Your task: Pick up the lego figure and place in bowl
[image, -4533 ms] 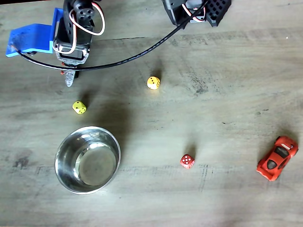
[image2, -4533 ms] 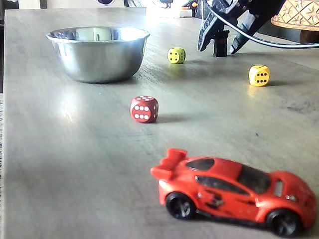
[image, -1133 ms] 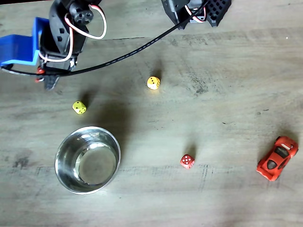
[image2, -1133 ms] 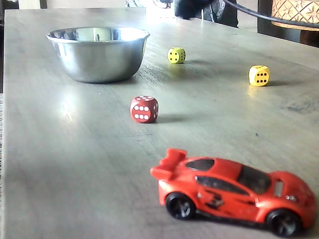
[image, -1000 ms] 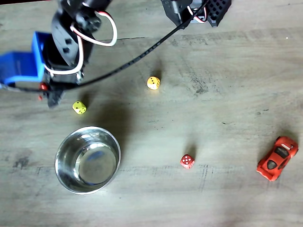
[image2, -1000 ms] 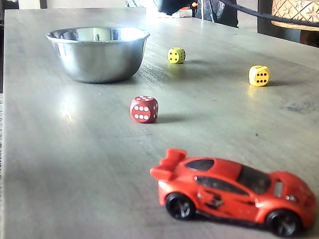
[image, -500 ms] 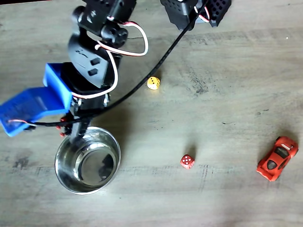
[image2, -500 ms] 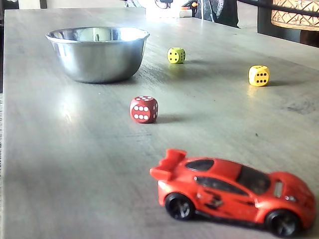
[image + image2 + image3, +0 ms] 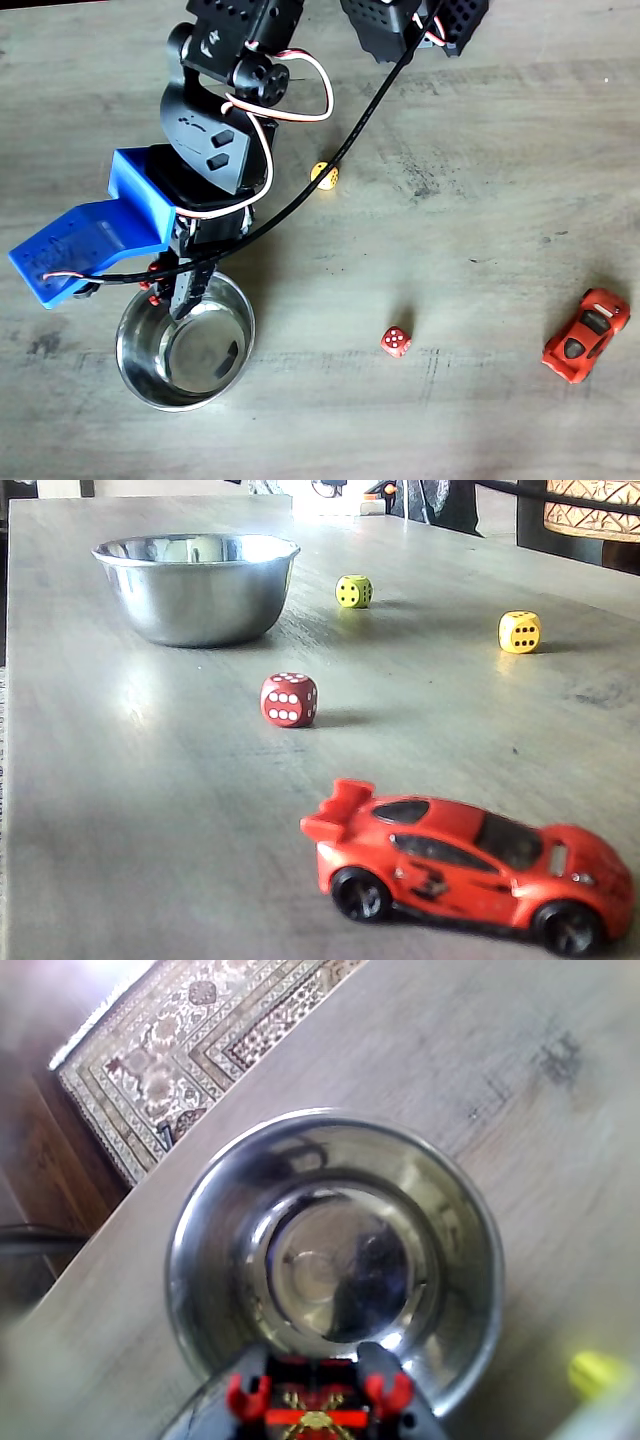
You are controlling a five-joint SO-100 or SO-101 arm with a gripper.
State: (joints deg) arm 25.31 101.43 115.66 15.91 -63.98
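The table [image 9: 480, 130] is a grey wood-grain surface filling both fixed views. The arm, black with a blue housing, enters from the top of a fixed view and reaches toward the lower left of the frame.

The bowl [image 9: 135, 375] sits in the lower left of that fixed view, in the upper left of the other [image 9: 195, 605], and at the centre of the wrist view [image 9: 200, 1290]. Its reflective inside shows no loose object.

The gripper [image 9: 180, 300] hangs over the upper rim of the bowl in the top-down fixed view. In the wrist view [image 9: 318, 1385] the fingers [image 9: 385, 1375] close around the lego figure [image 9: 318, 1418] at the bottom edge of the frame, its red arms raised to either side, above the near rim of the bowl.

The red toy car [image 9: 586, 335] lies at the right edge of the top-down fixed view, well apart from the bowl. The red die [image 9: 396, 341] lies between the car and the bowl. A yellow die [image 9: 324, 176] sits just beside the arm's cable. A yellow-green die [image 9: 354, 591] stands near the bowl in the low fixed view.
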